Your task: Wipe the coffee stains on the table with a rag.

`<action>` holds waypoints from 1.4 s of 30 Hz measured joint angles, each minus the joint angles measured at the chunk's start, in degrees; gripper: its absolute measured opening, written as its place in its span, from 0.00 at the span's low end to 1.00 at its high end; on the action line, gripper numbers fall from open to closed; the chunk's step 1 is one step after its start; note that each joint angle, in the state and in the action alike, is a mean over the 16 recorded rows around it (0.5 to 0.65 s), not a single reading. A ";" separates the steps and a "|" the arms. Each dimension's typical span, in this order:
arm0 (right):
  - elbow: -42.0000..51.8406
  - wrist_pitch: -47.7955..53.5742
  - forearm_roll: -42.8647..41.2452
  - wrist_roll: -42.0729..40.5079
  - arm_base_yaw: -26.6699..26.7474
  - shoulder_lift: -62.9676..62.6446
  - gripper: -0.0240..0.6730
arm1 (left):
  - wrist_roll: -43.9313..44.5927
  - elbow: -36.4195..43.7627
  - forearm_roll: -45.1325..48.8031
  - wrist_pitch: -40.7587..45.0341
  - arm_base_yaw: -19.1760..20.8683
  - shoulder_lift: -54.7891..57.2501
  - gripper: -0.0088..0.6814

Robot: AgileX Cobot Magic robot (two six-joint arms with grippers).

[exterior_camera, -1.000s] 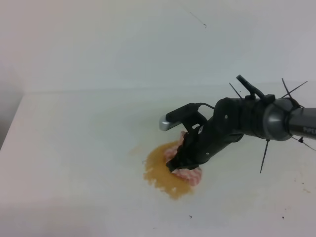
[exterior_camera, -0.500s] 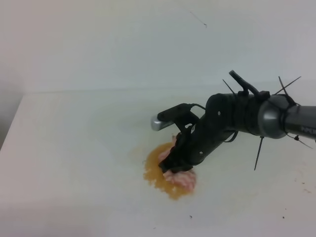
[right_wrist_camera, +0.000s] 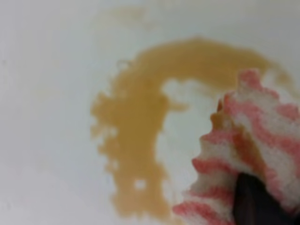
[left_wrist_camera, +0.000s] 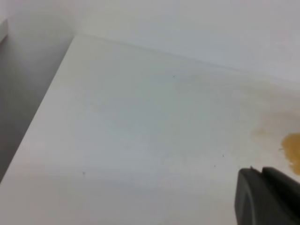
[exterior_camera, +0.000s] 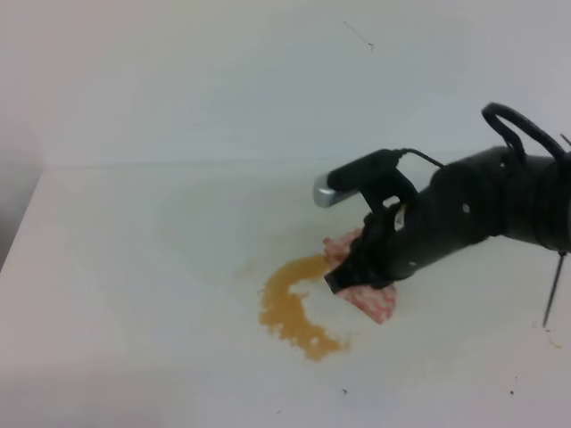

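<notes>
On the white table [exterior_camera: 134,267] lies a tan coffee stain [exterior_camera: 287,308], now C-shaped with a wiped white patch on its right side. A fainter small blot [exterior_camera: 244,270] sits just up and left of it. My right gripper [exterior_camera: 348,280] is shut on the pink-and-white striped rag [exterior_camera: 375,301] and holds it just above the table at the stain's right edge. In the right wrist view the rag [right_wrist_camera: 253,136] fills the lower right, tinted brown, beside the stain [right_wrist_camera: 136,131]. A dark finger [right_wrist_camera: 255,199] shows under it. Only a dark piece of my left gripper [left_wrist_camera: 265,197] shows, with the stain's edge [left_wrist_camera: 293,151] nearby.
The table's left edge [exterior_camera: 20,232] drops off to a darker floor, also seen in the left wrist view as the table edge [left_wrist_camera: 44,101]. A pale wall rises behind the table. Tiny dark specks [exterior_camera: 343,390] dot the front.
My right gripper has dragged the rag to the right and slightly back, off the middle of the stain. A clean white patch is left where the rag passed.
</notes>
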 joint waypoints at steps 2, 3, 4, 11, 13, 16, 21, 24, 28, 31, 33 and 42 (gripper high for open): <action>2.80 -2.13 -0.40 1.16 0.00 -1.04 0.04 | 0.00 0.00 0.00 0.00 0.00 0.00 0.01; 4.10 -3.16 -0.48 1.64 0.00 -1.38 0.04 | 0.00 0.00 0.00 0.00 0.00 0.00 0.01; 5.29 -4.15 -0.47 2.03 0.00 -1.59 0.04 | 0.00 0.00 0.00 0.00 0.00 0.00 0.01; 8.85 -7.98 0.62 2.95 0.02 0.86 0.04 | 0.00 0.00 0.00 0.00 0.00 0.00 0.01; 8.20 -7.86 0.93 3.06 0.13 2.43 0.04 | 0.00 0.00 0.00 0.00 0.00 0.00 0.01; 6.60 -7.05 1.33 2.98 0.62 4.83 0.04 | 0.00 0.00 0.00 0.00 0.00 0.00 0.01; 3.60 -5.23 1.77 2.78 2.44 8.20 0.04 | 0.00 0.00 0.00 0.00 0.00 0.00 0.01; 1.92 -4.22 2.13 2.72 4.03 9.60 0.04 | 0.00 0.00 0.00 0.00 0.00 0.00 0.01; 0.04 -3.29 2.51 2.61 6.31 10.68 0.04 | 0.00 0.00 0.00 0.00 0.00 0.00 0.01; -1.20 -2.73 2.59 2.56 7.74 11.12 0.04 | 0.00 0.00 0.00 0.00 0.00 0.00 0.01; -2.10 -2.15 2.48 2.54 8.44 11.32 0.04 | 0.00 0.00 0.00 0.00 0.00 0.00 0.01; -6.53 1.82 0.15 2.16 9.46 9.61 0.04 | 0.00 0.00 0.00 0.00 0.00 0.00 0.01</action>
